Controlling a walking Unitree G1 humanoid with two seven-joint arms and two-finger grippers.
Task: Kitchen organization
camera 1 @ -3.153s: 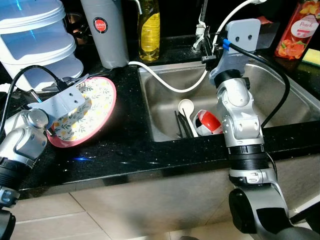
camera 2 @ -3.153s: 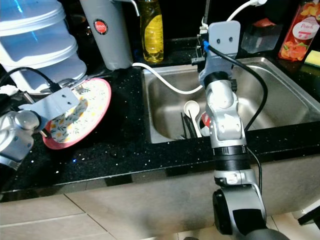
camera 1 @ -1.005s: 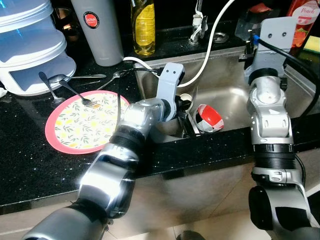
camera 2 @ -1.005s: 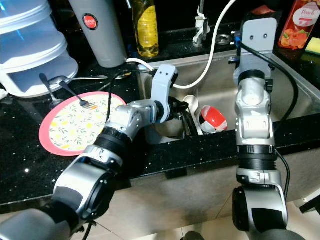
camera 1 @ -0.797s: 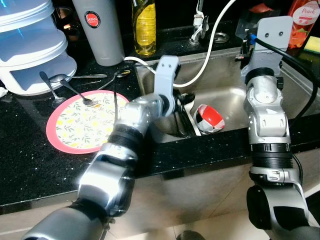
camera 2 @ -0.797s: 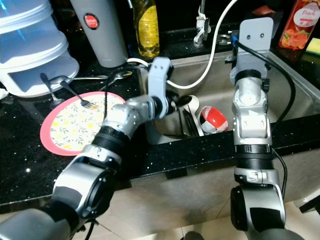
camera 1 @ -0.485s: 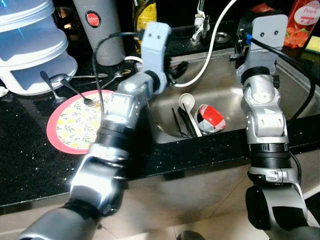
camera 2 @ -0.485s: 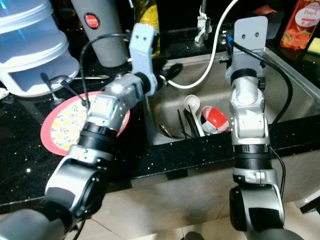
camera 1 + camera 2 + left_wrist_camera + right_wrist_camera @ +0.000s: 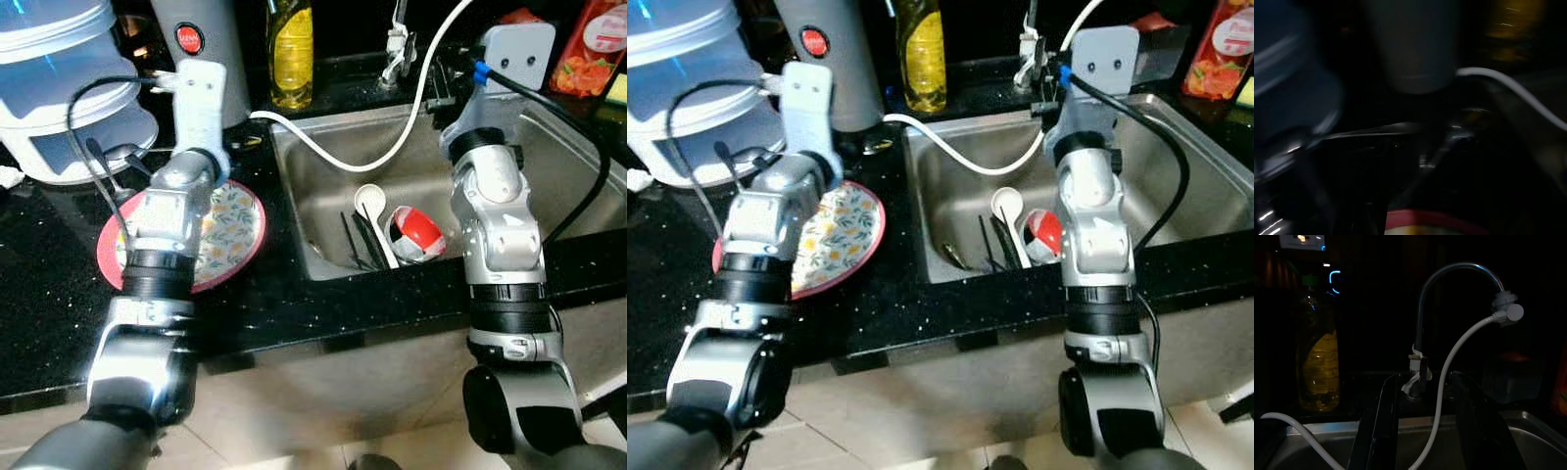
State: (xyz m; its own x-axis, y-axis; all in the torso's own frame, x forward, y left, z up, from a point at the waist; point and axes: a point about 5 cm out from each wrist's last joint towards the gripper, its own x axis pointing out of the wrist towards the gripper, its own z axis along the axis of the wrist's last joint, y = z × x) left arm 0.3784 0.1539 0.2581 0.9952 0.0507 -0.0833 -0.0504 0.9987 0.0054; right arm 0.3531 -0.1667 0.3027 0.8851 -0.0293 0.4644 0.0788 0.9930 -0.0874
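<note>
A pink-rimmed floral plate lies on the black counter left of the sink. My left arm stretches over it, and my left gripper points at the grey flask behind. The left wrist view is dark and blurred, with the flask and the plate's rim faintly showing. In the steel sink lie a white spoon, a red and white bowl and black utensils. My right gripper hangs open and empty above the sink, facing the faucet.
A white hose runs from the faucet across the sink to the counter. A yellow oil bottle stands behind the sink. A white stacked container stands at the back left, with loose cutlery before it. A peach juice carton stands far right.
My left arm has swung from the sink's left edge out over the plate toward the flask. The right arm has barely shifted.
</note>
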